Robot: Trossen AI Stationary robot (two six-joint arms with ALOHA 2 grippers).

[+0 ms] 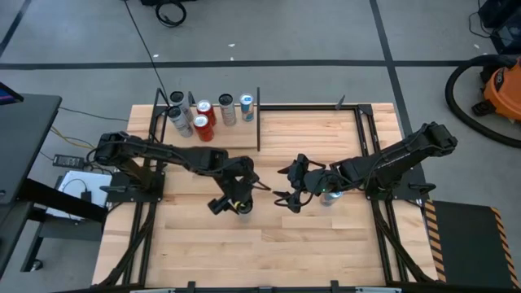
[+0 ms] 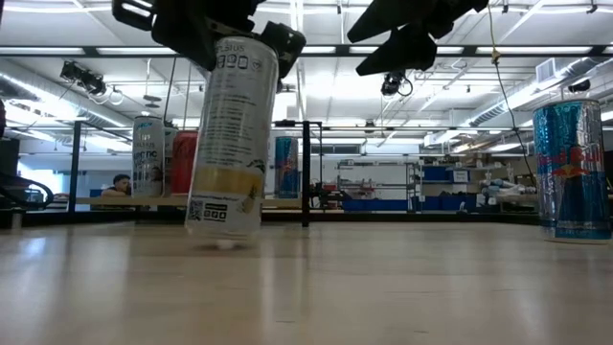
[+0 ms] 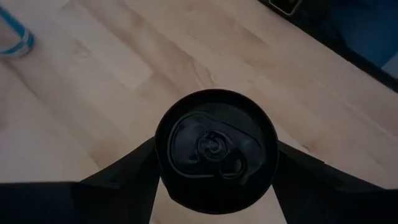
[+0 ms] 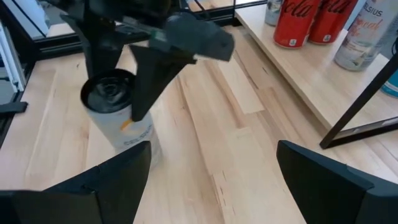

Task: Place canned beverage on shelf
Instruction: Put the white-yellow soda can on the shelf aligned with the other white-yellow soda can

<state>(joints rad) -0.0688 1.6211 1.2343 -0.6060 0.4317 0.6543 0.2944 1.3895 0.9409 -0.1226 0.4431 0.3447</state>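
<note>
Left gripper (image 1: 234, 198) clamps a white can (image 2: 228, 144), tilted, in front of the shelf (image 1: 236, 134). Right gripper (image 1: 291, 186) hangs wide open, empty, right of that can.

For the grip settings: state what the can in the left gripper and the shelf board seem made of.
Can: apparently thin metal, glossy printed white wall, dark pull-tab lid seen from the left wrist. Shelf: pale wood with visible grain, matte; thin black uprights, likely metal. Left gripper clasps the can.

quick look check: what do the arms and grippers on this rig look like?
Both arms are black, jointed segments on black bases at the table's sides. The left gripper and right gripper each have two flat, dark, tapering fingers. Black cables loop along the arms.
</note>
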